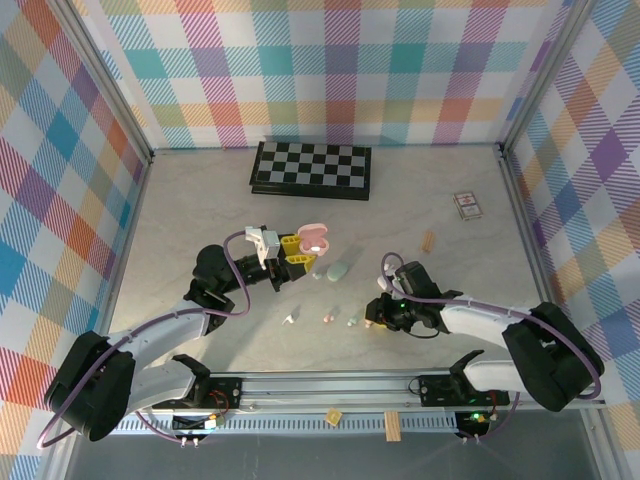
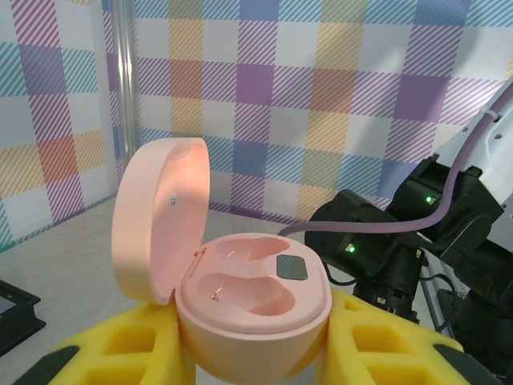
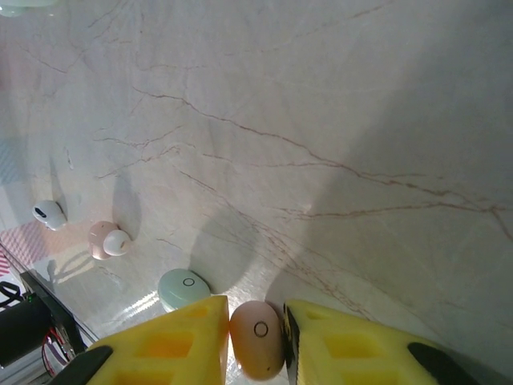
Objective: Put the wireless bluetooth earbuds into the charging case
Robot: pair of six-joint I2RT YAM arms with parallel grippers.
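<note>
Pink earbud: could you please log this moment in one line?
left tool: holds open pink case | right tool: open around pink earbud

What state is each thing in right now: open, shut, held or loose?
Pink case: open, empty, held by left claw.
Mint case: shut, on table.
Near pink earbud: loose between right claw's fingers.
Far pink earbud: loose on table.
Mint earbud: loose on table.
White earbud: loose on table.
Chessboard: folded shut.

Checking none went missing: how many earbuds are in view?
4. The white earbud, first pink earbud and mint earbud lie in a row on the table; a second pink earbud sits between the right fingers. More may be hidden.
</note>
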